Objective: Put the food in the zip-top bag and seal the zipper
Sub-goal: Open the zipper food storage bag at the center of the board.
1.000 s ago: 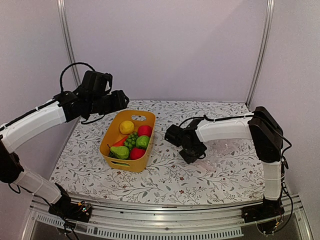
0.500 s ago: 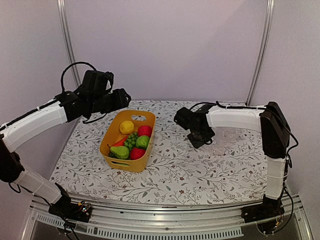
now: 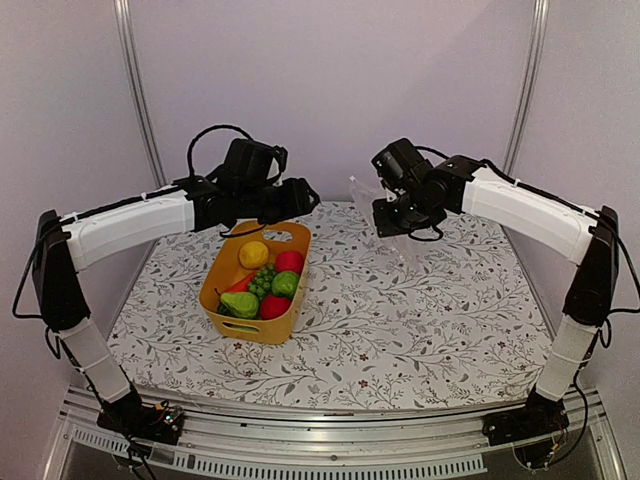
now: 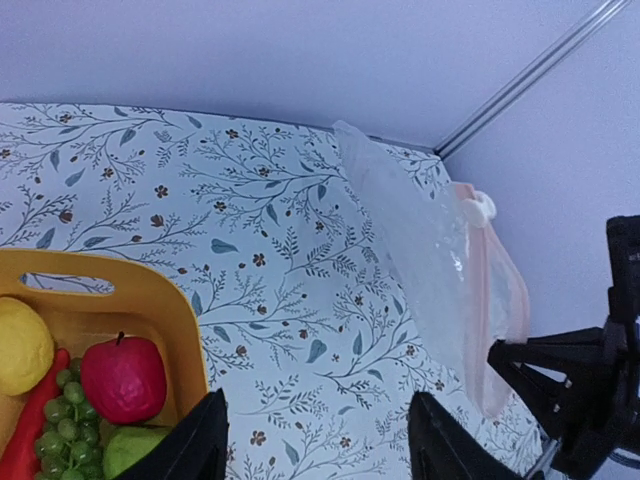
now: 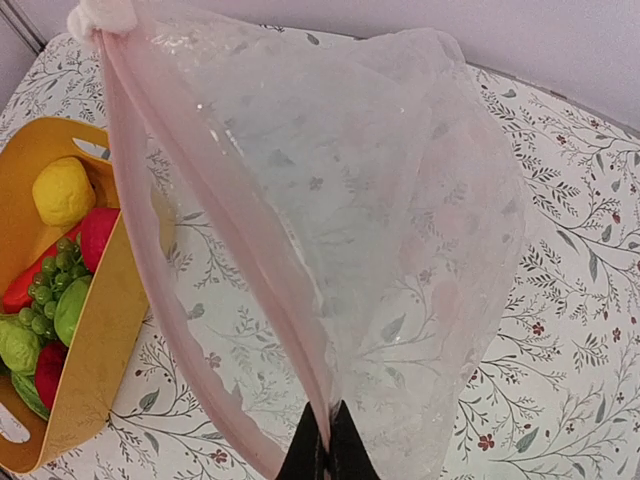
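The food (image 3: 264, 278) lies in a yellow basket (image 3: 232, 324): lemon, red apple, grapes, green pieces, pear, carrot; it also shows in the right wrist view (image 5: 57, 265) and left wrist view (image 4: 122, 378). My right gripper (image 3: 392, 212) is shut on the clear zip-top bag (image 5: 380, 200) and holds it in the air at the back of the table. Its fingertips (image 5: 330, 452) pinch the pinkish zipper (image 5: 215, 235), which ends in a white slider (image 5: 100, 15). My left gripper (image 3: 305, 199) is open and empty above the basket's far end; the bag (image 4: 420, 250) hangs to its right.
A floral cloth covers the table (image 3: 400, 320). Metal frame posts (image 3: 525, 90) stand at the back corners against the wall. The basket (image 5: 95, 330) sits left of centre, its far handle slot (image 4: 65, 285) under my left gripper.
My right arm has lifted the bag off the table, up and back. My left arm has swung right, from the basket's left to over its far end.
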{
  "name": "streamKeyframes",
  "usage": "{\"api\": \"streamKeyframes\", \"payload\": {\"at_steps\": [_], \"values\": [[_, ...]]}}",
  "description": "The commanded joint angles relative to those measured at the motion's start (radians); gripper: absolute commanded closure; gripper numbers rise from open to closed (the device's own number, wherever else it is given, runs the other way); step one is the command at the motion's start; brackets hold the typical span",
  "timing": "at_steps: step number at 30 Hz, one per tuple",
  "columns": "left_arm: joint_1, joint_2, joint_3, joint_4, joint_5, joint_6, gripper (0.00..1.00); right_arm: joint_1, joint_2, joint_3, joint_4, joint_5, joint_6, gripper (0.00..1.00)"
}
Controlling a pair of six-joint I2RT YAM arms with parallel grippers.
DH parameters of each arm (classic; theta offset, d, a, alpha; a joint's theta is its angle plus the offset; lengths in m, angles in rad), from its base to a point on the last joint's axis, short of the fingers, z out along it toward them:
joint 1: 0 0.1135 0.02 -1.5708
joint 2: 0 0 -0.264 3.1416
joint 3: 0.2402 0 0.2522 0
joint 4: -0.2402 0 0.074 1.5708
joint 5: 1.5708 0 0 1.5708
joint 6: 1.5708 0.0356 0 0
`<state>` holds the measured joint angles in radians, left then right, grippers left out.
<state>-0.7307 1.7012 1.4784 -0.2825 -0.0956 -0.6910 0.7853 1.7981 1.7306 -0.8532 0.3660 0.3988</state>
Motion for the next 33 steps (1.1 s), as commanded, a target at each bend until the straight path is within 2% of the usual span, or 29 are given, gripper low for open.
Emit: {"api": "streamKeyframes", "payload": {"at_steps": [1, 8, 14, 19, 26, 29, 33], "values": [[-0.044, 0.037, 0.032, 0.096, 0.12, 0.027, 0.38, 0.003, 0.026, 0.021, 0.067, -0.104, 0.073, 1.0], [-0.087, 0.103, 0.067, 0.142, 0.198, 0.023, 0.37, 0.003, 0.024, 0.029, 0.107, -0.149, 0.08, 1.0], [-0.09, 0.169, 0.124, 0.126, 0.187, -0.009, 0.38, 0.004, 0.049, 0.075, 0.101, -0.185, 0.076, 1.0], [-0.089, 0.253, 0.23, 0.031, 0.117, -0.034, 0.4, 0.003, 0.065, 0.114, 0.08, -0.198, 0.068, 1.0], [-0.09, 0.297, 0.368, -0.177, -0.056, -0.071, 0.51, 0.003, 0.079, 0.135, 0.05, -0.192, 0.061, 1.0], [-0.09, 0.273, 0.369, -0.207, -0.077, -0.07, 0.55, 0.003, 0.075, 0.135, 0.043, -0.182, 0.067, 1.0], [-0.09, 0.267, 0.374, -0.217, -0.079, -0.056, 0.64, 0.003, 0.068, 0.133, 0.044, -0.179, 0.068, 1.0]]}}
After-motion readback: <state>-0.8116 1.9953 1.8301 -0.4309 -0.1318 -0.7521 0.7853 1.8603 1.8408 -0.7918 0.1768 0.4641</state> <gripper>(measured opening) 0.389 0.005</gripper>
